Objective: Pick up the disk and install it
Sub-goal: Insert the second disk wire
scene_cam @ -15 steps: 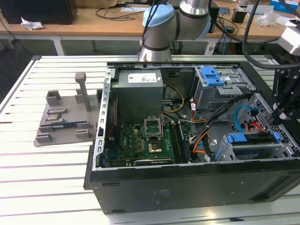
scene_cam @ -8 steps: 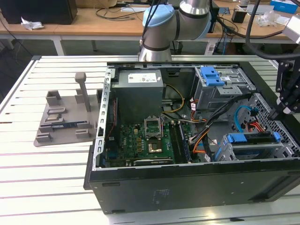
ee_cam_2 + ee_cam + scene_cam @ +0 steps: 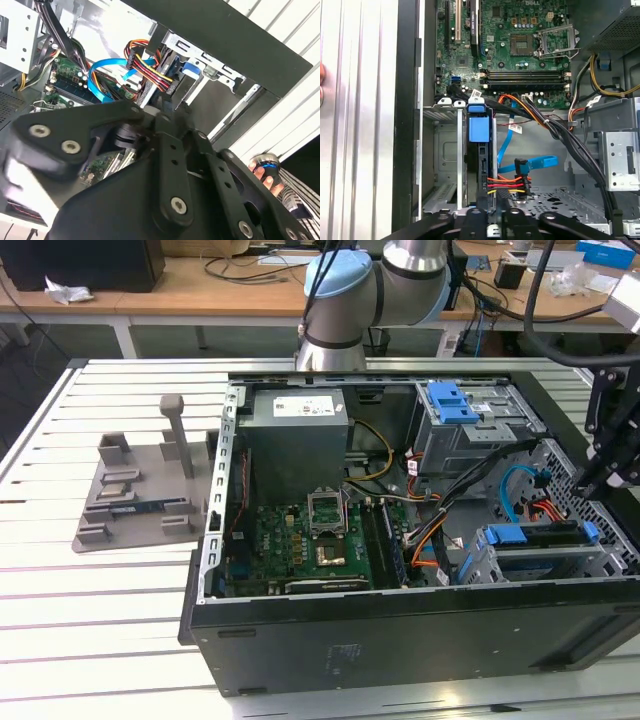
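Hovering gripper (image 3: 612,475) nr disk (image 3: 545,537), seated in bay

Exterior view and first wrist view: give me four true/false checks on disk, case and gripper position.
1. The disk stands on edge in the drive cage inside the case. True.
2. The gripper hangs over the grey fixture. False: it is at the exterior view's right, above the case's drive end.
3. The case lies open on a slatted table. True.
4. A fan cooler covers the CPU socket. False: the socket is bare.
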Motion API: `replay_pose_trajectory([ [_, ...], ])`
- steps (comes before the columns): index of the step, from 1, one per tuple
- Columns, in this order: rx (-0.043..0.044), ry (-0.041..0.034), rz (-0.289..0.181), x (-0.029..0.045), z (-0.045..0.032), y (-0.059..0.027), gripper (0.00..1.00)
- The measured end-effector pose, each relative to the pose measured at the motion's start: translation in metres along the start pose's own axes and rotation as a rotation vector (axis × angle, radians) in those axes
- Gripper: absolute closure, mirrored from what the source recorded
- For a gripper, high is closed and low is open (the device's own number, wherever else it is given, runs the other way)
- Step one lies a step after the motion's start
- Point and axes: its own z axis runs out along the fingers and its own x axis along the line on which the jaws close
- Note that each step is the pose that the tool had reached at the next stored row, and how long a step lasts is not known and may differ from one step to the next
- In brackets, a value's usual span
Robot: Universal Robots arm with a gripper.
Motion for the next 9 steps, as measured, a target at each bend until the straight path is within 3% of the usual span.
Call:
replay_pose_trajectory([
  [2,0.0,-0.0003,0.0,0.0,0.0,0.0,0.64],
  [4,0.0001,-0.0001,0.0,-0.0024,-0.0001,0.0001,0.64],
  [6,0.0001,-0.0002,0.0,-0.0155,-0.0002,0.0025,0.64],
  [9,0.0001,-0.0088,-0.001,-0.019,0.0027,0.0185,0.64],
])
